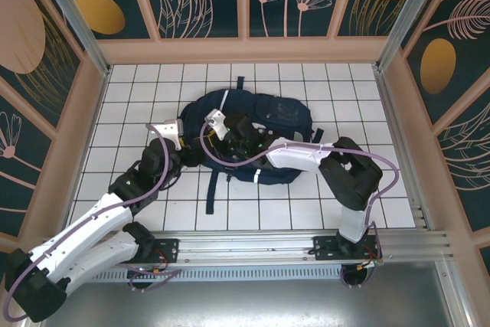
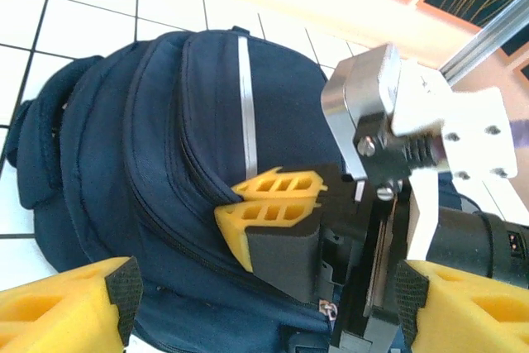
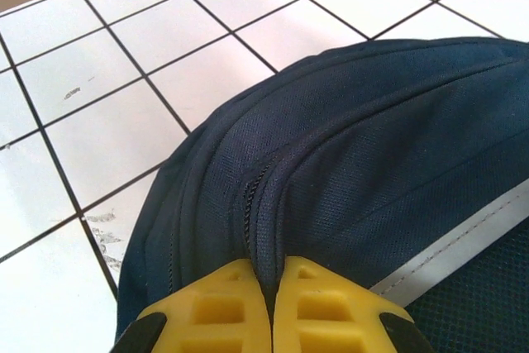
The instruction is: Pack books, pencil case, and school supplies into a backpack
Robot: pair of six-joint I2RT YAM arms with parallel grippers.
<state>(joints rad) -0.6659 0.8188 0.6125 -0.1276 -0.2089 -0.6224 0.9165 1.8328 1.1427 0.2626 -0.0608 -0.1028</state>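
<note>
The navy backpack lies flat in the middle of the tiled floor, with its white stripe facing up. My right gripper is shut on a raised fold of backpack fabric along a zipper seam, near the bag's left edge. In the left wrist view its yellow fingers pinch that fold. My left gripper stands open just beside it at the bag's left side, with nothing between its pads, above the backpack and a small zipper pull. The books, pencil case and school supplies are out of view.
Dark straps trail from the bag toward the near edge. White tiled floor surrounds the bag, bounded by patterned walls and a metal rail at the front.
</note>
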